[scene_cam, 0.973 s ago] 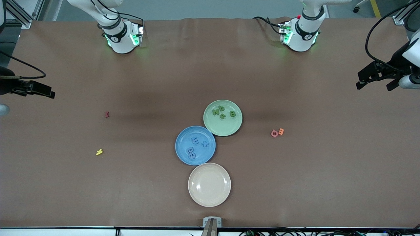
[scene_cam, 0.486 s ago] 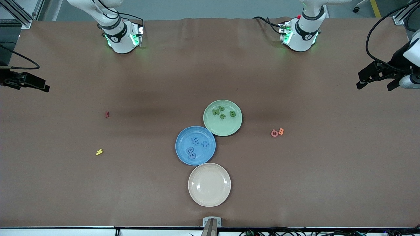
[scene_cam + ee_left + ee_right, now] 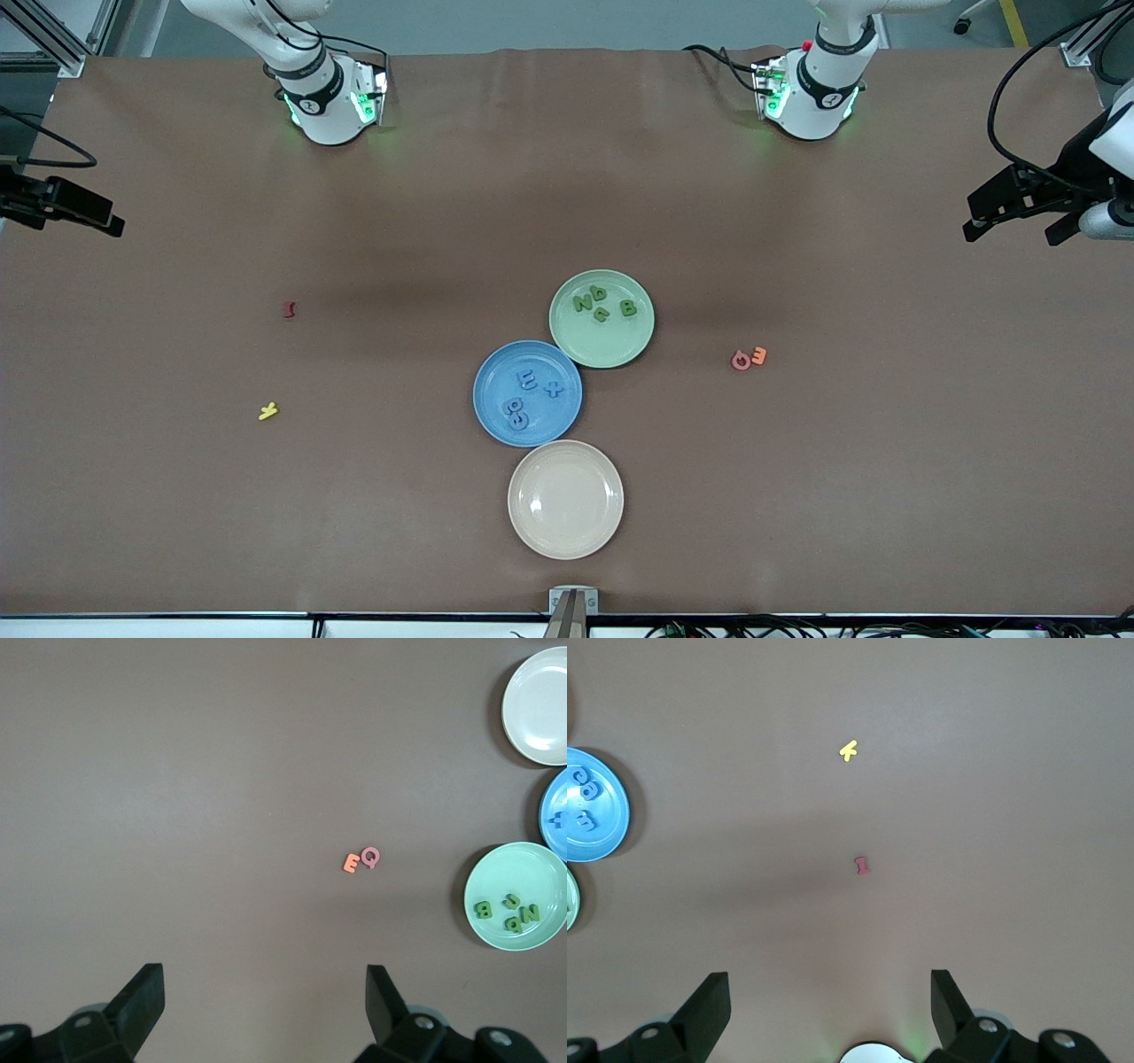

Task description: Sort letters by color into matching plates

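Several green letters [image 3: 602, 304] lie in the pale green plate [image 3: 602, 347] at mid-table. Several blue letters [image 3: 529, 394] lie in the blue plate [image 3: 542, 424], which touches it on the side nearer the front camera. The left wrist view shows the green plate [image 3: 532, 868] with its green letters [image 3: 511, 911] and an edge of the blue plate [image 3: 556, 843]. The right wrist view shows the blue plate [image 3: 609, 828]. My left gripper [image 3: 1010, 232] [image 3: 266, 1001] hangs open and empty over the left arm's end of the table. My right gripper [image 3: 97, 217] [image 3: 831, 1005] hangs open and empty over the right arm's end.
An empty cream plate [image 3: 565, 499] sits nearest the front camera, touching the blue plate. A pink Q [image 3: 741, 361] and orange E [image 3: 759, 356] lie toward the left arm's end. A red piece [image 3: 289, 309] and a yellow piece [image 3: 268, 411] lie toward the right arm's end.
My right gripper has drawn back further toward the right arm's end of the table. The left arm, plates and letters have not moved.
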Robot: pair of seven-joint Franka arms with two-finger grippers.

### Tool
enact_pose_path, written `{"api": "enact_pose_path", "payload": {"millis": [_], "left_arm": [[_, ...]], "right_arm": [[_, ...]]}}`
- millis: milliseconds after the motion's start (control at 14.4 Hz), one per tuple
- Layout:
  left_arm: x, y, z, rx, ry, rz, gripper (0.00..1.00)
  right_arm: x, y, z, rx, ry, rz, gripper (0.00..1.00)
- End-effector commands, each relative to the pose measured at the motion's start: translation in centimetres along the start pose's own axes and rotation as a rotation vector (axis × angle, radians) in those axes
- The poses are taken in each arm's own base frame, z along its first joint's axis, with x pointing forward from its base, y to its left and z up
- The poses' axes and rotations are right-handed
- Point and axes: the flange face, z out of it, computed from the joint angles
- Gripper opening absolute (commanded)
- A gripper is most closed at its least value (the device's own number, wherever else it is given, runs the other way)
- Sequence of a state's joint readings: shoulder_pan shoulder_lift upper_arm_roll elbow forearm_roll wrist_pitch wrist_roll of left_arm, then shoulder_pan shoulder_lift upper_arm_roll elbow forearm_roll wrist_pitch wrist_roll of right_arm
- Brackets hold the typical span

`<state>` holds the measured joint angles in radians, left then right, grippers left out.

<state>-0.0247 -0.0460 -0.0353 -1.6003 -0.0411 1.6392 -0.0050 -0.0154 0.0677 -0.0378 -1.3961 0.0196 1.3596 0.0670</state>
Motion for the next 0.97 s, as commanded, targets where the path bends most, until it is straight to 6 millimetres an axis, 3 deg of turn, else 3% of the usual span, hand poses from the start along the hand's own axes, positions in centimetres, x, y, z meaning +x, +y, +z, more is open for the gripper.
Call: {"api": "enact_pose_path", "payload": {"millis": [0,903], "left_arm": [[0.2,0.0,-0.4,0.01,-0.007,0.003,1.0],[0.2,-0.1,-0.4,0.015,-0.007,0.005,1.0]], "right_arm": [[-2.4,0.5,-0.6,0.01,0.015,-0.002,1.0],[-3.1,1.4,0.6,0.015,0.018,0.014,1.0]]}}
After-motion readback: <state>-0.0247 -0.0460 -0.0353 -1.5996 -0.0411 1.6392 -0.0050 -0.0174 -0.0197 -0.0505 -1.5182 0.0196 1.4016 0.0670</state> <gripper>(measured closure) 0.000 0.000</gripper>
